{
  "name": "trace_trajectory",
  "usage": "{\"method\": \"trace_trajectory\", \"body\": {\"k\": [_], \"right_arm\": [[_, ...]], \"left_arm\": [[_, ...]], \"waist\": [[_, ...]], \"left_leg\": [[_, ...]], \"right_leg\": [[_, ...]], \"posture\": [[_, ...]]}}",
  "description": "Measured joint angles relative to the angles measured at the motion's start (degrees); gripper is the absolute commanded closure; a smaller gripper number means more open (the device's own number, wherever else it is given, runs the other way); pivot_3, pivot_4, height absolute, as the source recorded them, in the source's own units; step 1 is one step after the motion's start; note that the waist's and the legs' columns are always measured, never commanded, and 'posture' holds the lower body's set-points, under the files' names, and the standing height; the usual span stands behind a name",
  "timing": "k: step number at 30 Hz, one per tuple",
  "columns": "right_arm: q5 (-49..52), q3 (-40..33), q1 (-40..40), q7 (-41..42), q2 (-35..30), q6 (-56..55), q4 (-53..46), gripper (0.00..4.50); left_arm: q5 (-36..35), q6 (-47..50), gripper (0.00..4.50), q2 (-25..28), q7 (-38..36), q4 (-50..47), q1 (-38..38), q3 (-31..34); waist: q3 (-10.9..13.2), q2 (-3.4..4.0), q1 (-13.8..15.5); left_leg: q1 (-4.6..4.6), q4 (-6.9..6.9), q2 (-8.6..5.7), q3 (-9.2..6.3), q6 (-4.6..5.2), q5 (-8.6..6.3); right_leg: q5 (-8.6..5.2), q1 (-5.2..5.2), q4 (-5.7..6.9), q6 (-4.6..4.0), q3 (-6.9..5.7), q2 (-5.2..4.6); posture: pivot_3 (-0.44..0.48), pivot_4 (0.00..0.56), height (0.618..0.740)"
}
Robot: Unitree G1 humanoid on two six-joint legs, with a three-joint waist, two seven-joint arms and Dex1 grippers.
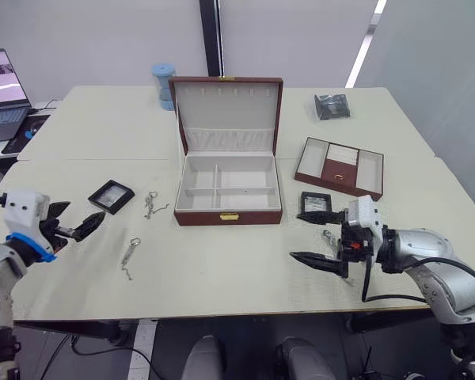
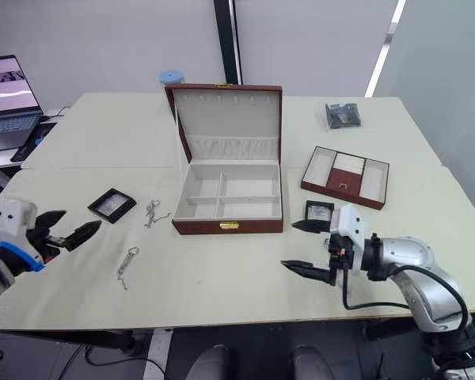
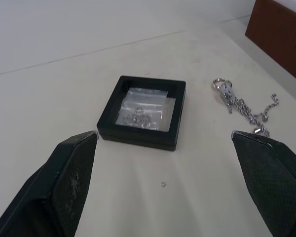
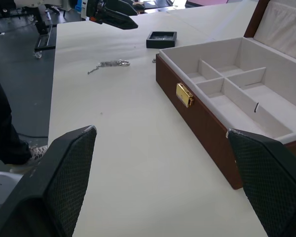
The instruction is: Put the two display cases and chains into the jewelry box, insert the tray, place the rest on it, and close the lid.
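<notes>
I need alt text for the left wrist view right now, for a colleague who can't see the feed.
A small square black-framed display case with a clear window lies flat on the cream table, ahead of the left gripper, whose two black fingers are spread wide open. A silver chain lies loose beside the case, apart from it, near a corner of the reddish-brown jewelry box.

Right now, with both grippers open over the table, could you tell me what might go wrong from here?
The left gripper hangs short of the left display case, which lies flat, so its fingers may push it along instead of gripping.

The two loose chains nearby could get dragged or tangled.

The right gripper is beside the other display case and the tray, and could knock either.
</notes>
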Motion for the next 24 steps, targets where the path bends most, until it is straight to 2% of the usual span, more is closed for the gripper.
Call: {"method": "trace_trajectory", "body": {"k": [6,12,24], "right_arm": [[-0.4,2.4,-1.3,-4.5,3.1,1.7,-1.6,0.02],[-0.4,3.6,-2.4,-7.8,4.4,2.9,-3.2,0.02],[-1.9,4.2,2.2,-8.3,4.1,0.8,-4.5,0.02]], "left_arm": [[2.3,-1.2,0.0,0.0,-3.1,6.0,-8.0,-6.9],[6.8,-4.7,0.0,1.0,-5.1,16.0,-16.4,-12.1],[11.0,-6.5,0.0,1.1,-7.0,23.1,-20.4,-16.7]], "waist": [[0.0,-0.01,0.0],[0.0,-0.01,0.0],[0.0,-0.01,-0.1]], "left_leg": [[-0.01,0.01,0.0,0.03,0.0,0.0],[-0.03,0.02,-0.02,0.07,0.0,0.0],[-0.01,0.04,-0.02,0.08,0.0,0.01]], "right_leg": [[0.0,-0.04,0.05,0.0,-0.01,0.02],[-0.01,-0.08,0.08,0.02,-0.07,0.07],[-0.02,-0.08,0.14,0.03,-0.07,0.08]], "posture": [[0.0,0.15,0.74],[0.0,0.15,0.74],[0.0,0.15,0.74]]}}
